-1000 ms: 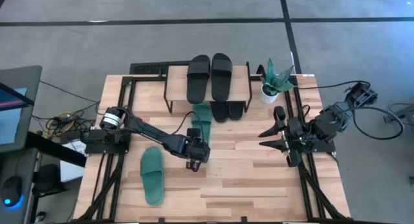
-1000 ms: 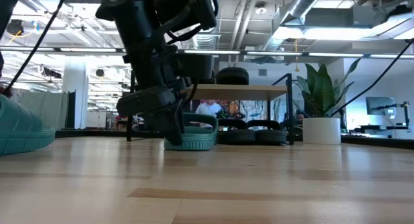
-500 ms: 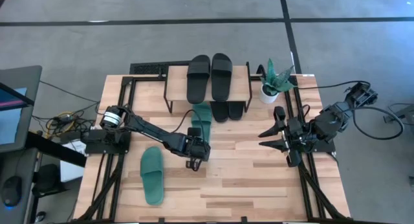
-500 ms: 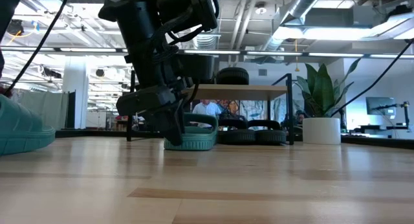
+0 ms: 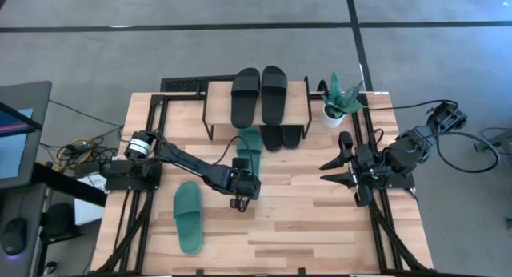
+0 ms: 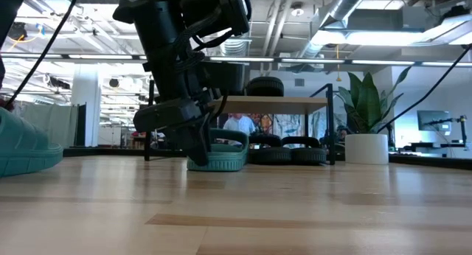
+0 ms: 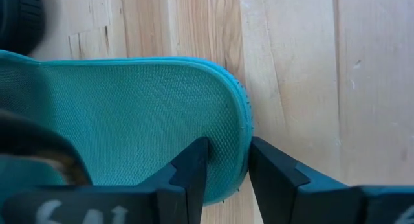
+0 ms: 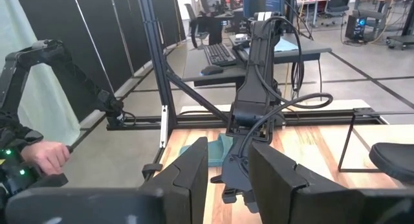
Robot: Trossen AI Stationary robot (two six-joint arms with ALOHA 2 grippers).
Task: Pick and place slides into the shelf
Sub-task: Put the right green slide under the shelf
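So the left pincer (image 5: 243, 190) sits around the middle of the high view, clamped on the heel edge of a green slide (image 5: 249, 146), and the left wrist view shows it clearly: one finger (image 7: 187, 169) on the textured footbed, the other on the outside of the rim, so the sole edge is pinched between them. That green slide (image 7: 129, 120) lies flat on the worktop (image 5: 320, 221), its far end reaching under the front edge of the shelf (image 5: 214, 97), just left of a black pair (image 5: 282, 137) tucked beneath the shelf. In the low view the same green slide (image 6: 221, 155) sits just left of center with the left arm coming down onto it. The other black pair (image 5: 259, 94) is already lying side by side on the shelf's plank top, in the upper middle of the high view. The second green slide (image 5: 189, 216) is on its own in the lower left part of the worktop, well apart from the shelf, and it shows at the far left edge of the low view too. The right pincer (image 5: 334, 170) hangs over the right side of the worktop, narrowly parted and holding nothing. A small potted plant (image 5: 338, 97) stands just right of the shelf.
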